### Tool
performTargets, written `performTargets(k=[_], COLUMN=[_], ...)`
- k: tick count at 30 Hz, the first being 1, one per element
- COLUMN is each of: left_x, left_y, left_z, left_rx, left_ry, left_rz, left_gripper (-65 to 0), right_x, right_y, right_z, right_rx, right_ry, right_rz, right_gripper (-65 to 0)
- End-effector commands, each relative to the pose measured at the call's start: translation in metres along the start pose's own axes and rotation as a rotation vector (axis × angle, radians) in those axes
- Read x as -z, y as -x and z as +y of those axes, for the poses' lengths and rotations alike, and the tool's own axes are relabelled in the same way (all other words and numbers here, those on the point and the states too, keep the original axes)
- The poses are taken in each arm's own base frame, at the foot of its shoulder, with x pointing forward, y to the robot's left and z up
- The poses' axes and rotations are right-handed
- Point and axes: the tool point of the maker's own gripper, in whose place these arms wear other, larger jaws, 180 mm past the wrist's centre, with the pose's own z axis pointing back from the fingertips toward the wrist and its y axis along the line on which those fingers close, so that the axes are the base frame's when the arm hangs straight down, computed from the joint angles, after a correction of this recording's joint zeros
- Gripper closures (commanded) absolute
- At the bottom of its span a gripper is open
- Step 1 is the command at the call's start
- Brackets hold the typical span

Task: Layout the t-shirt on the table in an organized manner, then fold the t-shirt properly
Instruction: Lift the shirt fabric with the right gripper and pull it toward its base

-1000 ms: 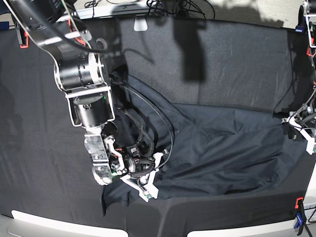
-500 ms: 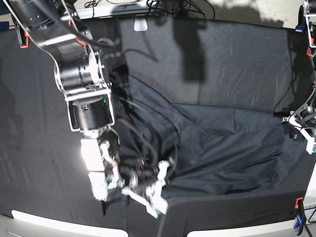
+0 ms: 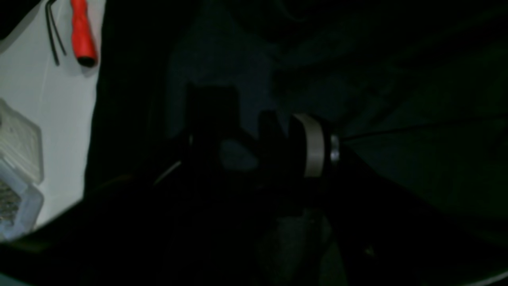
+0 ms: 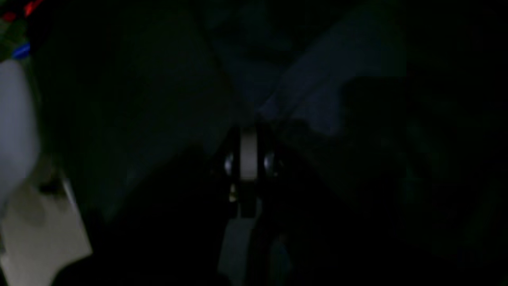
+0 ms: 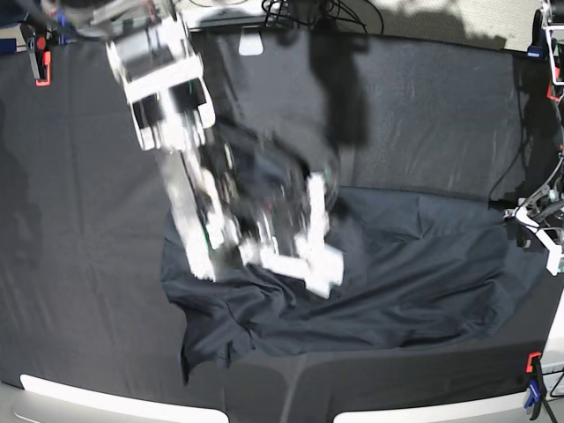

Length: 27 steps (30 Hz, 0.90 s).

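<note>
The dark slate-blue t-shirt (image 5: 405, 273) lies crumpled over the lower middle and right of the black-clothed table (image 5: 70, 220). My right gripper (image 5: 308, 260), blurred with motion, is raised above the shirt's left part. The right wrist view shows the right gripper (image 4: 249, 157) with its fingers pressed together, and folds of the t-shirt (image 4: 313, 99) converge at their tips. My left gripper (image 5: 539, 231) rests at the shirt's right edge by the table's side. The left wrist view shows the left gripper (image 3: 262, 143) with its fingers standing apart over the t-shirt (image 3: 238, 79).
A red clamp (image 5: 39, 66) grips the far left edge, and a red and blue clamp (image 5: 534, 379) the near right corner. Cables (image 5: 308, 13) lie behind the table. The pale rim (image 5: 88, 398) runs along the front. A red handle (image 3: 82, 33) lies off the cloth.
The right gripper shut near the shirt's front-left hem, then the arm swung up and toward the back, dragging fabric with it. The left arm has not moved.
</note>
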Motion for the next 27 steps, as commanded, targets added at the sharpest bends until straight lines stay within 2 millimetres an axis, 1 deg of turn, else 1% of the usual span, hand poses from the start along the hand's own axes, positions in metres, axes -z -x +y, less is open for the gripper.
performTargets(k=[1,3,7,9,12,15,18,23,25,27], left_x=[-0.004,-0.004,-0.004,-0.004,-0.004,-0.004,-0.004,-0.004,-0.004,-0.004], left_y=[-0.025,-0.025,-0.025,-0.025,-0.025,-0.025,-0.025,-0.023,-0.023,-0.023], left_z=[0.012,0.012,0.012,0.012,0.012,0.012,0.012,0.012,0.012,0.012], left_rx=[0.01,0.01,0.01,0.01,0.01,0.01,0.01,0.01,0.01,0.01], left_ry=[-0.022,-0.022,-0.022,-0.022,-0.022,-0.022,-0.022,-0.022,-0.022,-0.022], left_rz=[-0.067,-0.068,-0.068,-0.068,-0.067,-0.066,-0.066,-0.059,-0.059,-0.059], left_gripper=[-27.6,-27.6,-27.6,-27.6,-27.6,-27.6,-27.6,-27.6,-27.6,-27.6], right_x=[-0.012,-0.023,-0.039,-0.049,-0.07,-0.092,-0.11,-0.13,-0.138,-0.146], right_y=[-0.013,0.005,0.054,0.075,0.098,0.113,0.131,0.173,0.188,0.202], right_z=[0.005,0.021,0.06,0.081,0.106,0.123,0.137,0.165,0.171,0.174], right_rx=[-0.039,-0.058,-0.048,-0.029,0.001,0.043,0.107,0.235,0.286,0.327], right_ry=[0.006,0.013,-0.005,-0.013,-0.005,0.022,0.049,0.053,0.063,0.082], right_rz=[-0.059,-0.064,-0.027,-0.014,-0.007,-0.007,0.017,0.109,0.136,0.168], right_gripper=[0.0,0.0,0.0,0.0,0.0,0.0,0.0,0.0,0.0,0.0])
